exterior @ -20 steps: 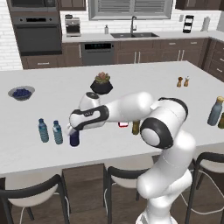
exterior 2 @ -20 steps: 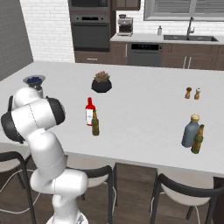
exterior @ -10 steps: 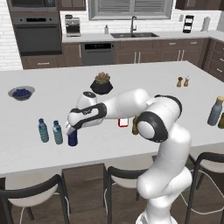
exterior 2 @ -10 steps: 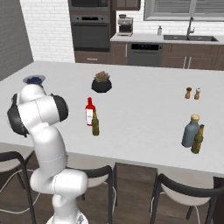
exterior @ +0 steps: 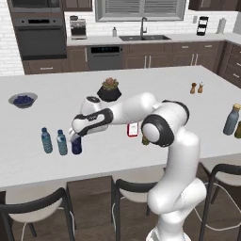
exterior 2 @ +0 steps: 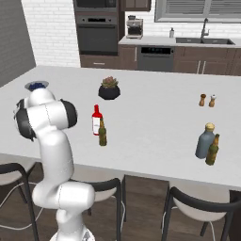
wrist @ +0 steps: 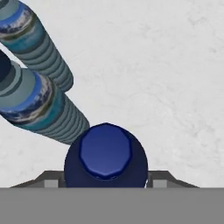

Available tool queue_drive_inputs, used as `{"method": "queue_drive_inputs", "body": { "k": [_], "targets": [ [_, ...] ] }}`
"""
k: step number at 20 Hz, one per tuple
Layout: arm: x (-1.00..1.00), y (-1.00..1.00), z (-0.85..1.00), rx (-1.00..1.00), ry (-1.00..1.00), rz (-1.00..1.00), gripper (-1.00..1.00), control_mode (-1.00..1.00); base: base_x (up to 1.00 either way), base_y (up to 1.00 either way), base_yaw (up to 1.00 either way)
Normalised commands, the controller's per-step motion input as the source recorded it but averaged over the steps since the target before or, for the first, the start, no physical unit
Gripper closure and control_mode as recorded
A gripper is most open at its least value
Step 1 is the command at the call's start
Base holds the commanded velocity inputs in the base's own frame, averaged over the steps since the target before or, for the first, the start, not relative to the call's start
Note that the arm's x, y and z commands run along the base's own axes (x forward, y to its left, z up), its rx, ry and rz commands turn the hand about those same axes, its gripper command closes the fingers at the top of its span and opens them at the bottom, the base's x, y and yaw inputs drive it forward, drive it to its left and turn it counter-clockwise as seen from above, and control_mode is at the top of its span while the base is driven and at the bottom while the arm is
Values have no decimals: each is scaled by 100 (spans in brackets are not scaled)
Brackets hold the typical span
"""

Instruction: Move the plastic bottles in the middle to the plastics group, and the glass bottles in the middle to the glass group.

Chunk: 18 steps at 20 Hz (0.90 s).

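Observation:
The plastic bottle (exterior: 76,146), stubby and dark navy, stands upright on the white counter (exterior: 155,94) just right of the plastics group, two pale blue water bottles (exterior: 46,140) (exterior: 61,142). My gripper (exterior: 74,136) comes down over it and is shut on its sides. In the hand view the navy cap (wrist: 105,151) sits between the fingertips (wrist: 159,181), with the water bottles (wrist: 37,103) close beside it. The glass bottles, a red flask (exterior 2: 96,121) and a slim brown one (exterior 2: 102,134), stand mid-counter. The glass group (exterior 2: 205,141) stands at the right end.
A potted plant (exterior: 109,89) sits behind the arm, a bowl of dark berries (exterior: 22,99) at the far left. Salt and pepper shakers (exterior: 196,87) stand toward the right back. Stools (exterior: 37,212) line the counter's near edge.
My gripper has carried the navy bottle a little to the left, closer to the two water bottles. Nothing else on the counter has moved.

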Motion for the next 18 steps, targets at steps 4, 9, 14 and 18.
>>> {"method": "queue_drive_inputs", "body": {
  "k": [4, 9, 14, 18],
  "targets": [
    [3, 18, -16, 0, 0, 0, 100, -100, 0, 0, 0],
    [0, 0, -28, -3, 0, 0, 100, -100, 0, 0, 0],
    [0, 0, -45, -3, 0, 0, 100, -100, 0, 0, 0],
    [-14, 0, -6, -1, -5, 0, 100, -100, 0, 0, 0]
  ]
}}
